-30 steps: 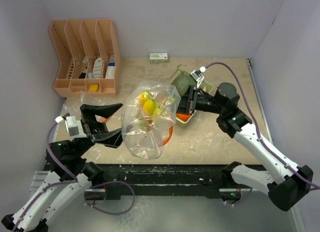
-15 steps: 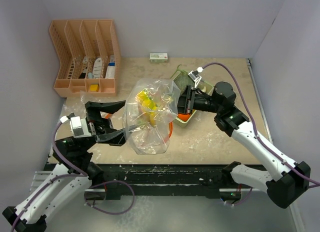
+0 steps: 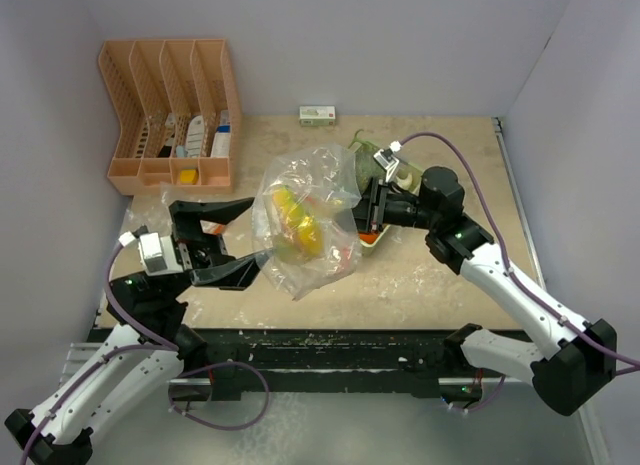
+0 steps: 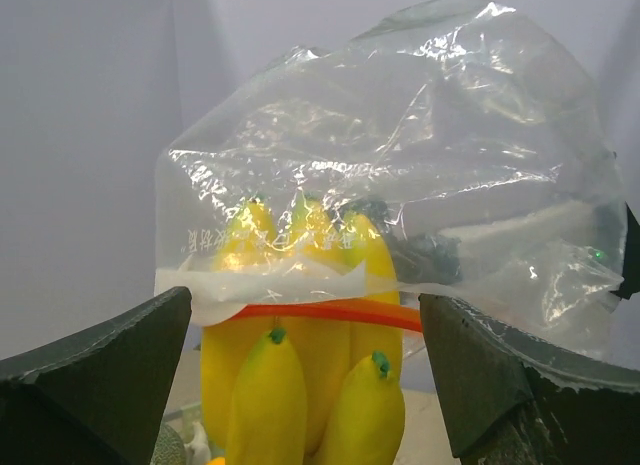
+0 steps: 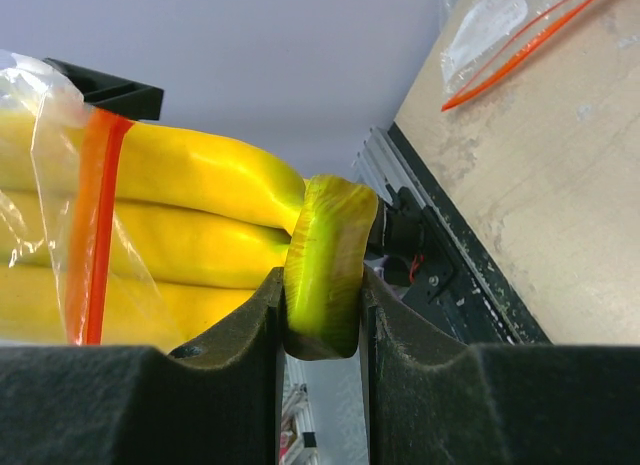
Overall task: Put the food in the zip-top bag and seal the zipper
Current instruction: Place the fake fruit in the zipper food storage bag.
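My right gripper is shut on the green-yellow stem of the yellow banana bunch and holds it in the air; the right wrist view shows the stem pinched between the fingers. The clear zip-top bag with an orange zipper hangs over the bananas' tips. My left gripper is open just left of the bag, with the bananas and zipper in front of its jaws. The melon and an orange sit in the pale green basket behind. I cannot see the cucumber.
A peach desk organiser stands at the back left. A small box lies by the back wall. A second clear bag with an orange zipper lies flat on the table. Walls close in on the left, back and right.
The right gripper has lowered the bananas and bag slightly, still over the table. The left gripper has moved closer to the bag, still open.
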Available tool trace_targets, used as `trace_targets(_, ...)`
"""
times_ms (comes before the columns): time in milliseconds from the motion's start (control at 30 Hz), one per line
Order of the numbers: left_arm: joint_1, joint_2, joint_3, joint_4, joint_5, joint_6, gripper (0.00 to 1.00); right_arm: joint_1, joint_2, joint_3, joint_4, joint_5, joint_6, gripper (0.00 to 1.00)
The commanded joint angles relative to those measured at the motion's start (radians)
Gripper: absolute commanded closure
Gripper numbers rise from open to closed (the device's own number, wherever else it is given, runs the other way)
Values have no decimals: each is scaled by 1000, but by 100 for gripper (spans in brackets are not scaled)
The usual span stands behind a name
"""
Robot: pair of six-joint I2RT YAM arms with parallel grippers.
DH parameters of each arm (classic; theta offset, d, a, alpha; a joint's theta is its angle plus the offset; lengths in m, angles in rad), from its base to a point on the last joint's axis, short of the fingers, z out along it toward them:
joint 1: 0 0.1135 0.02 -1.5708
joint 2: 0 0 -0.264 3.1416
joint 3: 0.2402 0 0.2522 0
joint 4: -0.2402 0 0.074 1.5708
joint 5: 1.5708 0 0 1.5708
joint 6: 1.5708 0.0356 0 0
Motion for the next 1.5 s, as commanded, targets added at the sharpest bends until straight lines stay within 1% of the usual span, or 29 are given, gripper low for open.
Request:
trace_targets(0, 3, 17, 51, 68, -1, 5, 1, -2, -4, -11, 33, 6, -20, 100)
trace_targets(100, 4, 53, 58, 71, 5, 0, 1, -2, -5, -16, 33, 6, -21, 100)
trace_targets(333, 5, 134, 68, 87, 6, -33, 15, -2, -16, -17, 14, 7, -35, 100)
trace_targets(400, 5, 155, 73, 86, 10, -38, 21, -2, -20, -17, 7, 9, -43, 100)
trace_targets(433, 4, 163, 75, 88, 12, -42, 26, -2, -21, -17, 2, 9, -46, 100)
trace_targets(567, 4, 198, 83, 93, 18, -58, 55, -2, -23, -28, 0, 9, -48, 100)
trace_targets(633, 5, 205, 84, 92, 16, -65, 74, -2, -23, -31, 3, 11, -48, 100)
trace_targets(700, 4, 204, 85, 83, 12, -68, 90, -2, -22, -32, 4, 11, -48, 100)
trace_targets(733, 4, 201, 85, 73, 9, -67, 96, -2, -21, -32, 5, 12, -48, 100)
trace_targets(767, 4, 196, 87, 62, 6, -68, 100, -2, -20, -32, 6, 13, -46, 100)
trace_targets(933, 5, 130, 91, -40, 7, -66, 100, -6, -10, -34, 40, 12, -27, 100)
trace_targets(1167, 4, -10, 108, -279, -23, -26, 100, -29, -9, -39, 161, -14, 22, 100)
trace_targets(1300, 4, -81, 132, -416, -53, -3, 100, -66, -9, -30, 166, -29, 26, 100)
trace_targets(1400, 4, -117, 136, -478, -58, -1, 100, -84, -1, -32, 184, -48, 42, 100)
trace_targets(1467, 4, -134, 137, -514, -61, -2, 100, -92, 3, -42, 228, -63, 68, 100)
